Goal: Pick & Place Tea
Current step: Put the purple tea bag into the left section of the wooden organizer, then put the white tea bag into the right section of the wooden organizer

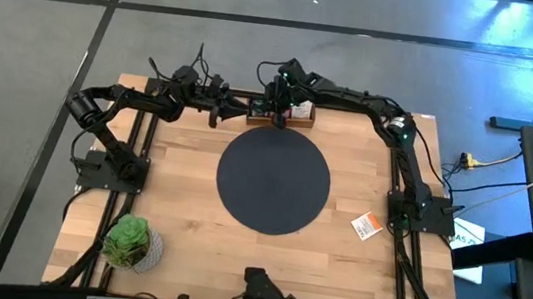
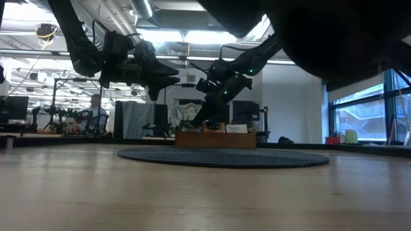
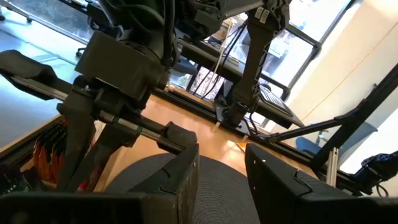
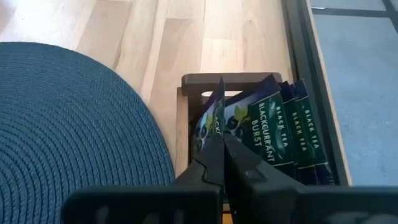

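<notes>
Light wood bench [image 1: 189,211], black round mat [image 1: 273,181] at centre. Wooden tea box [image 1: 285,117] sits at the far edge, just behind the mat. Right gripper [image 4: 222,144] angled down into the box, fingers pinched shut on a dark Blackcurrant Burst packet [image 4: 214,118]. Left gripper [image 3: 221,171] hovers beside the box over the far edge, fingers parted, nothing held. One orange-white packet [image 1: 367,225] lies near the right edge.

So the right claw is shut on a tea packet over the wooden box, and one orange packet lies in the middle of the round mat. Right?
Not quite. The orange packet lies on the bare table beside the round mat, not on it, as the high view shows. The rest holds: the right claw is shut on a tea packet over the wooden box.
</notes>
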